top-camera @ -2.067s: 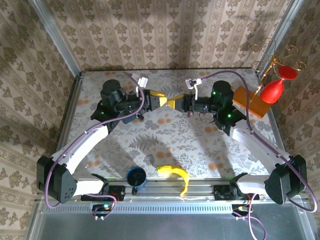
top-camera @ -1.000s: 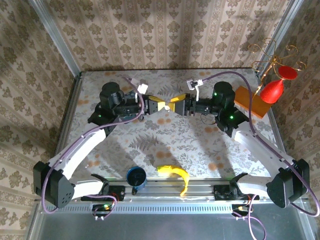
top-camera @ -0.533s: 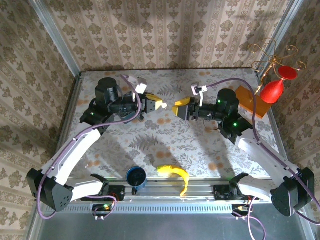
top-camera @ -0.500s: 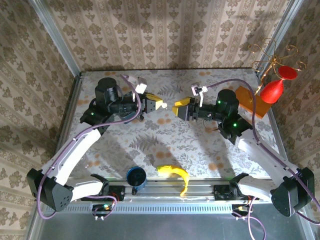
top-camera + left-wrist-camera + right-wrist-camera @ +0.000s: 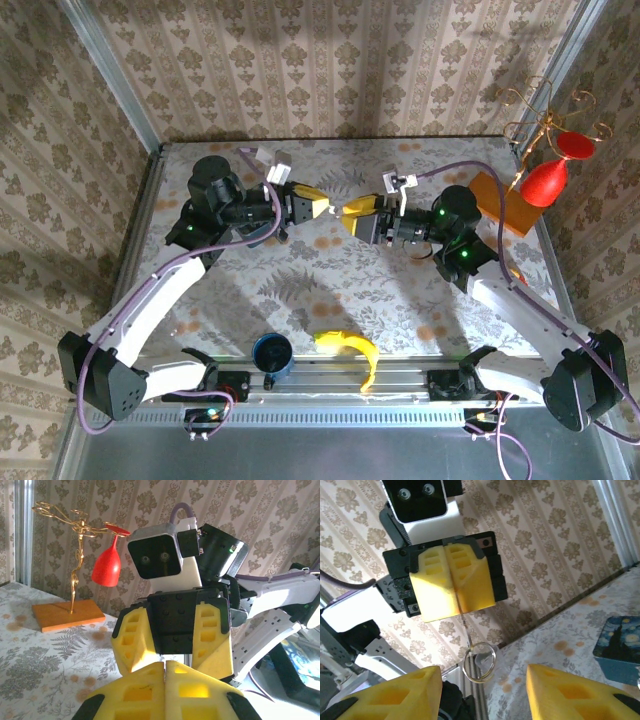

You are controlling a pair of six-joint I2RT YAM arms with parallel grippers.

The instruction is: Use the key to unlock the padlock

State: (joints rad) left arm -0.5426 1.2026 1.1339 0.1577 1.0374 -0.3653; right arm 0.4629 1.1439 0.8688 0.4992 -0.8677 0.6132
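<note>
Mid-handover: your left gripper (image 5: pixel 454 580) is pinched shut on what's probably the key (image 5: pixel 468 632), ring (image 5: pixel 479 666) dangling below; line up the half-open, empty right gripper (image 5: pixel 172 645) opposite to take it.

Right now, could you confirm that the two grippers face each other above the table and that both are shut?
Not quite: the right gripper stands open, as the left wrist view shows. The left gripper is shut, the key ring hanging from it, and they do face each other above the table.
</note>
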